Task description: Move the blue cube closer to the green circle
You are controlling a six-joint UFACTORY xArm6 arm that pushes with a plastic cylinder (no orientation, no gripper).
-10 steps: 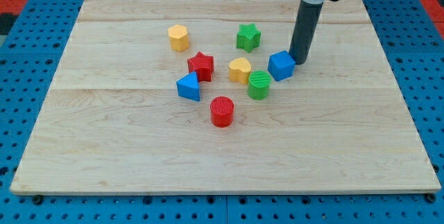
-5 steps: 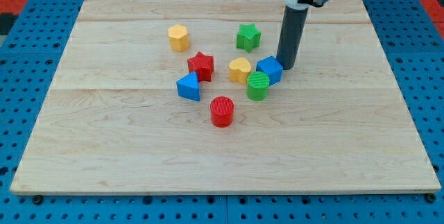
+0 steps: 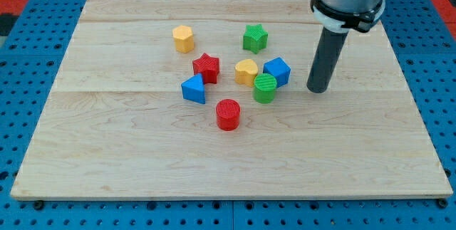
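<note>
So the small blue plastic cube [image 3: 277, 70] is sitting right up against the ribbed green plastic cylinder [image 3: 265, 87], looks like they're touching, cube just above and to the view's right of it. My read is the job's pretty much done. My tip [image 3: 318, 89] is parked on the pale wooden counter [image 3: 128, 159], off to the view's right of both, clear of the cube with a gap between. No jaws on this rig at all, just the straight dark rod, so it has hold of nothing.

What could go wrong: that middle bunch is tight. The yellow heart-shaped block [image 3: 246, 71] sits just left of the cube and may be touching it, too close to call. Any further shove leftward from where my tip is could hit the cube off-centre, spin it, or knock the green cylinder away, which would undo the closeness. The red cylinder [image 3: 228, 114] below is near enough to get bumped too.
</note>
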